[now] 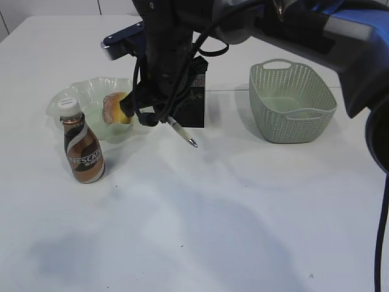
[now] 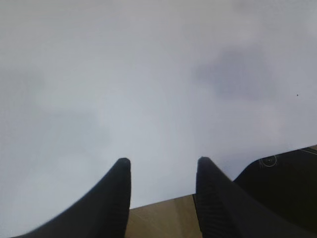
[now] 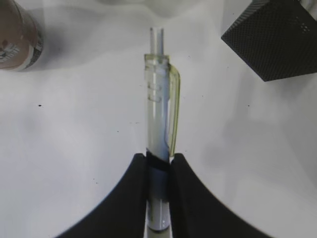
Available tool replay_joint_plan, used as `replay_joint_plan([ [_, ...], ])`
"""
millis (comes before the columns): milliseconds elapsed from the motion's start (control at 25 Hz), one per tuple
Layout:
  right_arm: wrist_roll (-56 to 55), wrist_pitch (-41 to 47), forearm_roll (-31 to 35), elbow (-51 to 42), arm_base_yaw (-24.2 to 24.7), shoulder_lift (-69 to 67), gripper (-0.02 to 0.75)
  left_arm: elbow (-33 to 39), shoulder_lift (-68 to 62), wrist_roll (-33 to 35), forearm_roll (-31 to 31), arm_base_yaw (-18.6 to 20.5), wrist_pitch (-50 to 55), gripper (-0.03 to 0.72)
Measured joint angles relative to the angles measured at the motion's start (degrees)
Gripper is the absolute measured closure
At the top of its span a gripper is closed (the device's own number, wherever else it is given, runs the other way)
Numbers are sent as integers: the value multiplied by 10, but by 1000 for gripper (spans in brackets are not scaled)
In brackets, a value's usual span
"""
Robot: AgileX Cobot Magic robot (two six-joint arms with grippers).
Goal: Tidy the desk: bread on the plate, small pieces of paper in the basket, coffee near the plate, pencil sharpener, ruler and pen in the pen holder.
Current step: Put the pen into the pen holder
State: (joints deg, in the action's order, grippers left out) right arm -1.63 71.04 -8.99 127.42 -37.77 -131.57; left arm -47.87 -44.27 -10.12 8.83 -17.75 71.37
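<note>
My right gripper (image 3: 158,157) is shut on the pen (image 3: 159,99), a clear click pen with a yellowish clip. In the exterior view that gripper (image 1: 159,117) hangs just in front of the black mesh pen holder (image 1: 193,91), and the pen (image 1: 182,132) slants down to the right above the desk (image 1: 243,201). The bread (image 1: 114,108) lies in the wavy green plate (image 1: 85,94). The coffee (image 1: 82,146) stands upright in front of the plate. The basket (image 1: 290,102) sits at the right. My left gripper (image 2: 163,161) is open and holds nothing. Ruler, pencil sharpener and paper are out of view.
The right arm (image 1: 292,30) reaches across from the upper right and hides part of the pen holder and the plate. In the left wrist view the desk's near edge (image 2: 163,201) runs under the fingertips, with a wooden floor below. In the right wrist view the pen holder (image 3: 277,42) is at the upper right and the coffee (image 3: 17,37) at the upper left.
</note>
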Motion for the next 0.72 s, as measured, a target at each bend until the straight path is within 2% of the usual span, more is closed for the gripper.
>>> replay_joint_plan([
  [240,30,-32,8,0,0,7,634,0,0,0,0,0,0,384],
  [400,60,-107,7,0,0,32,634,0,0,0,0,0,0,385],
  [680,86,-170,6,0,0,51,634,0,0,0,0,0,-10,386],
  [720,92,-210,5,-14,0,60,634,0,0,0,0,0,-13,386],
])
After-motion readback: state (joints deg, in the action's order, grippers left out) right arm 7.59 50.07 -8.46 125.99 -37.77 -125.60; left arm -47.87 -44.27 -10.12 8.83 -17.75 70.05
